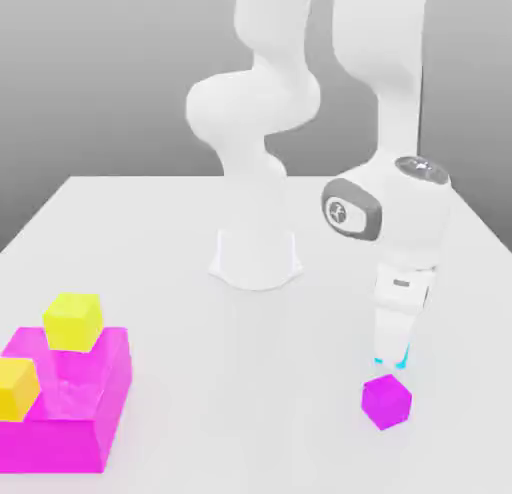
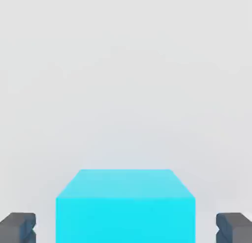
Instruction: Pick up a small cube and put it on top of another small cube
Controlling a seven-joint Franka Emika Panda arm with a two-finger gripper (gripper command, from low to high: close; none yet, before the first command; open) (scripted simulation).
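The small cyan cube [image 2: 125, 207] rests on the white table, between my gripper's [image 2: 125, 228] two dark fingertips [image 2: 17, 227]. A gap shows on each side of the cube, so the gripper stands open around it without touching. In the exterior view my gripper [image 1: 392, 358] is lowered to the table at the right, and the fingers hide all but thin cyan slivers of the cube [image 1: 403, 363]. The small magenta cube [image 1: 386, 400] sits on the table just in front of the gripper, apart from it.
A large magenta block [image 1: 75, 407] lies at the exterior view's front left, with one yellow cube [image 1: 72, 320] on its back edge and another yellow cube [image 1: 15, 387] on its left. The arm's white base [image 1: 255, 257] stands mid-table.
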